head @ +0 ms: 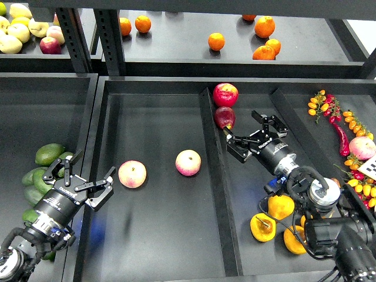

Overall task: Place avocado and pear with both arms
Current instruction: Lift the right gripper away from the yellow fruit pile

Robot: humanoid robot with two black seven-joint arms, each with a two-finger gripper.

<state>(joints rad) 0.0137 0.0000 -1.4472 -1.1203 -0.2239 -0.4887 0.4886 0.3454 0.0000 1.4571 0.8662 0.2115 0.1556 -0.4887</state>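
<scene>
Several dark green avocados (pixel 49 154) lie in a pile at the right edge of the left tray. My left gripper (pixel 80 178) is open and empty just right of them, over the tray's rim. Golden pears (pixel 280 207) lie in a group at the front of the right compartment, partly hidden by my right arm. My right gripper (pixel 251 135) is open and empty above the right compartment, close to the divider and just right of a dark red apple (pixel 224 117), well back from the pears.
Two round pink-yellow fruits (pixel 132 174) (pixel 188 163) lie in the middle compartment. A red apple (pixel 225 94) sits at the divider's (pixel 214 176) far end. Chillies and small tomatoes (pixel 346 132) lie at the right. Oranges (pixel 216 41) sit on the back shelf.
</scene>
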